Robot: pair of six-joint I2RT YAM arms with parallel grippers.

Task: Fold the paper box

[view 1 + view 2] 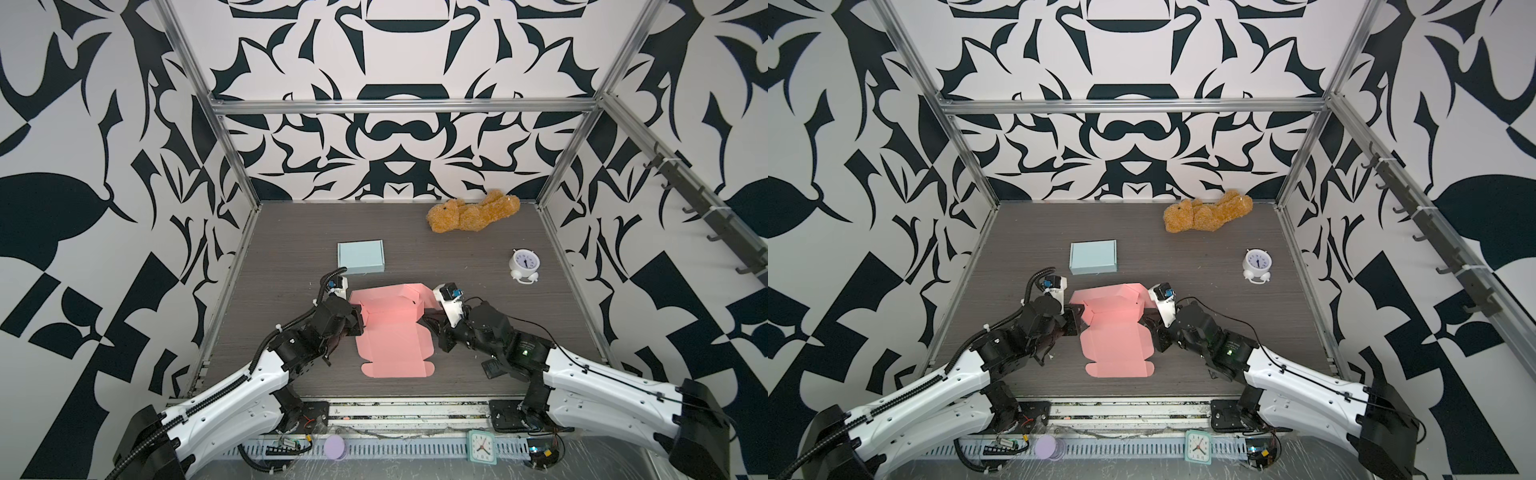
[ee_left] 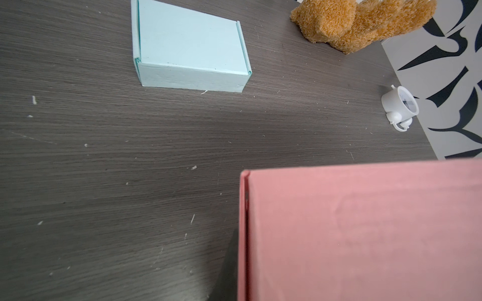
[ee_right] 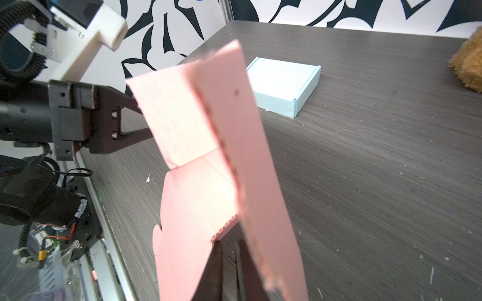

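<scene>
The pink paper box (image 1: 390,332) (image 1: 1113,340) lies mid-table as a partly folded blank, its far and side walls raised. My left gripper (image 1: 358,321) (image 1: 1074,322) is shut on the box's left wall; in the left wrist view one dark finger (image 2: 228,276) lies against the wall's edge (image 2: 365,234), the other hidden behind it. My right gripper (image 1: 429,323) (image 1: 1148,322) is at the box's right side. In the right wrist view its jaws (image 3: 229,245) stand a narrow gap apart, bare table between them, beside the blurred right flap (image 3: 250,156).
A closed light-blue box (image 1: 360,257) sits behind the pink one. A brown teddy bear (image 1: 473,212) lies at the back right, a white alarm clock (image 1: 524,266) to the right. A green square clock (image 1: 482,445) and a purple disc (image 1: 334,446) rest on the front rail.
</scene>
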